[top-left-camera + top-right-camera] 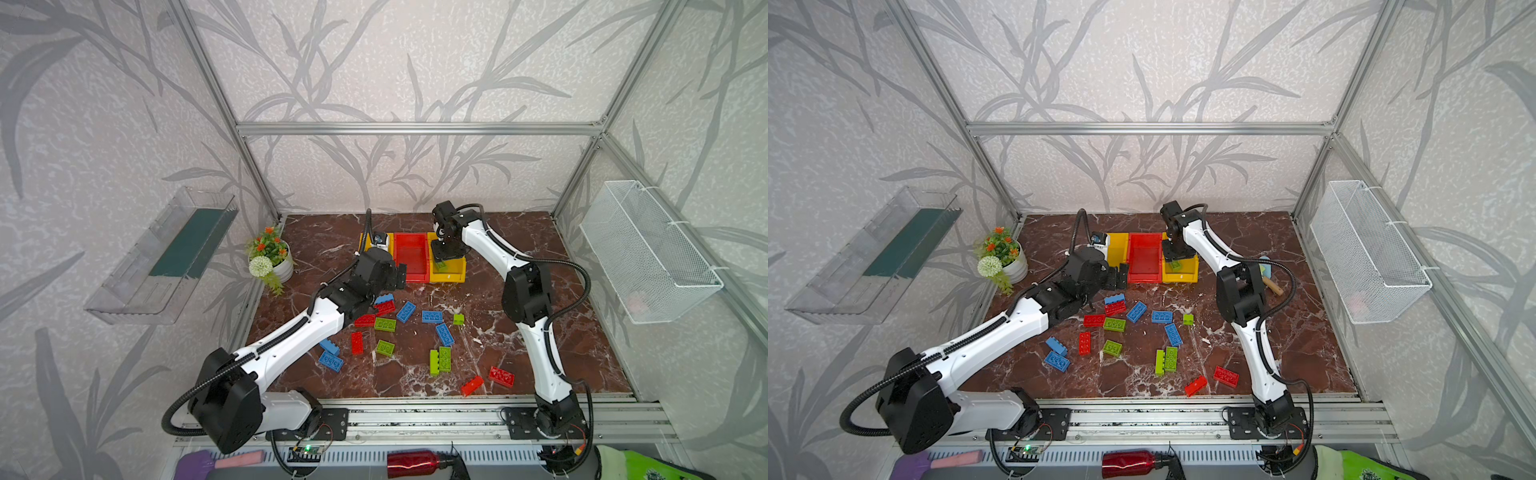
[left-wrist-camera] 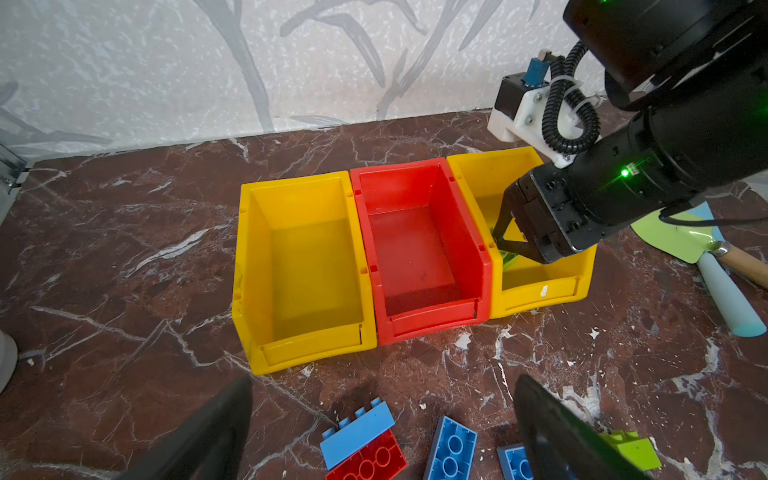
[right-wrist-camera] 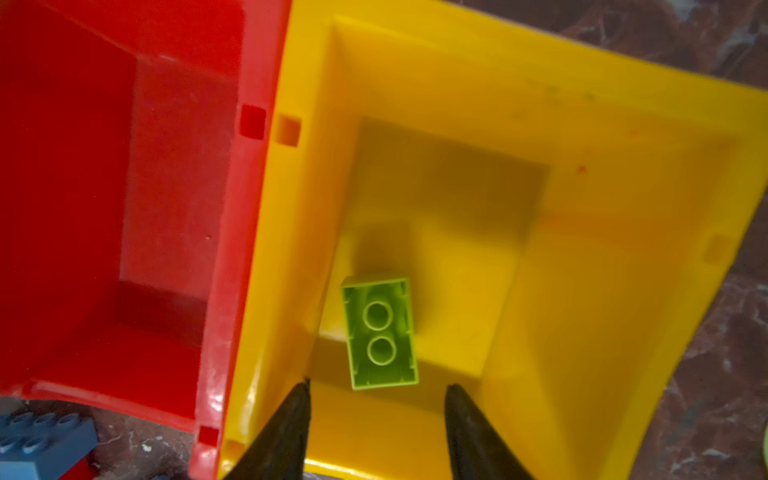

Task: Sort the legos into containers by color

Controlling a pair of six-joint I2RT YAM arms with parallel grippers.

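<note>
Hovering right claw (image 3: 378, 384), parted, green lego (image 3: 379, 332) inside yellow container (image 3: 582, 124)

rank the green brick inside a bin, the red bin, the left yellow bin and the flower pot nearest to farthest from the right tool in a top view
1. green brick, directly under the right tool, in the right yellow bin
2. red bin, middle of the row
3. left yellow bin, row's far end
4. flower pot, by the left wall
</note>
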